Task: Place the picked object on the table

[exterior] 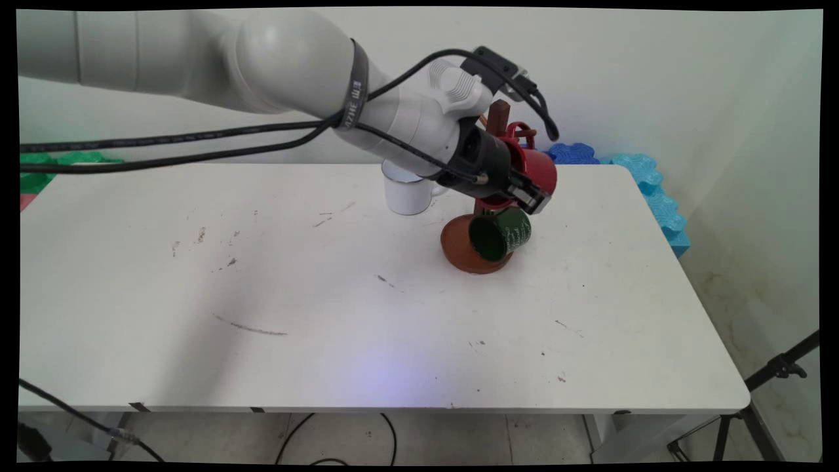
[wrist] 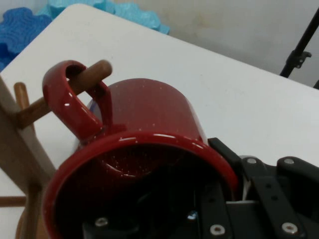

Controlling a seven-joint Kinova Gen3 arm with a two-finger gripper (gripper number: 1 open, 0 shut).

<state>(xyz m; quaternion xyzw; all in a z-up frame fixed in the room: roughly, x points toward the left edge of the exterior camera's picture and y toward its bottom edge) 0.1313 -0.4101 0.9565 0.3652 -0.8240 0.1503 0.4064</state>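
Observation:
My gripper (exterior: pixel 528 194) is shut on the wall of a red speckled mug (exterior: pixel 541 168), one finger inside and one outside the rim. The mug lies on its side in the air against a brown wooden mug tree (exterior: pixel 501 113). In the hand view the red mug (wrist: pixel 149 109) fills the middle, and its handle (wrist: pixel 70 99) is looped over a wooden peg (wrist: pixel 92 73) of the tree. My gripper (wrist: pixel 215 169) shows at the lower right. A dark green mug (exterior: pixel 501 235) hangs from a lower peg, above the tree's round base (exterior: pixel 457 252).
A white mug (exterior: pixel 406 193) stands upright on the table just left of the tree, behind my wrist. Blue foam mats (exterior: pixel 649 183) lie off the table's far right corner, green ones (exterior: pixel 39 164) at the far left. A black tripod (exterior: pixel 773 373) stands at the right.

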